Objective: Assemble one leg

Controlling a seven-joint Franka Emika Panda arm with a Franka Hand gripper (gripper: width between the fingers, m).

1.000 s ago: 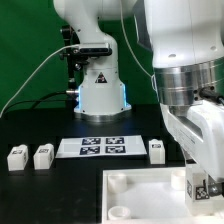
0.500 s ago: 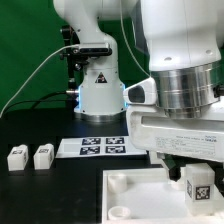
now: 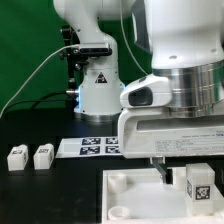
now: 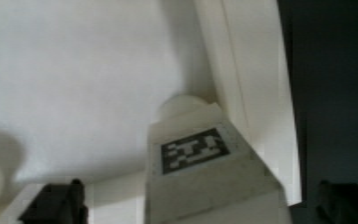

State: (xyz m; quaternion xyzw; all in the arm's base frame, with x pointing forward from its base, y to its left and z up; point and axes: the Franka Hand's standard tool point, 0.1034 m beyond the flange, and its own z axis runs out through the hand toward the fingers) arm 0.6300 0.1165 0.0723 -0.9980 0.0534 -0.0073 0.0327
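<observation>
A leg (image 3: 198, 192), a small white block with a square tag, stands upright at the near right corner of the large white tray-like piece (image 3: 130, 188). My gripper (image 3: 190, 176) hangs over it. In the wrist view the leg (image 4: 197, 150) rises between my two dark fingers (image 4: 55, 205), with a gap showing on each side, so the gripper (image 4: 199, 206) is open around it. The leg's foot sits by the tray's rim (image 4: 247, 70); whether it is seated in a socket is hidden.
Two more legs (image 3: 17, 156) (image 3: 42, 155) stand on the black table at the exterior view's left. The marker board (image 3: 92, 147) lies behind the tray. The robot base (image 3: 98, 90) stands at the back. My hand hides the table's right part.
My hand has turned about its upright axis, so its broad side now faces the exterior camera. The leg stays at the tray's corner, with its tag showing more fully.
</observation>
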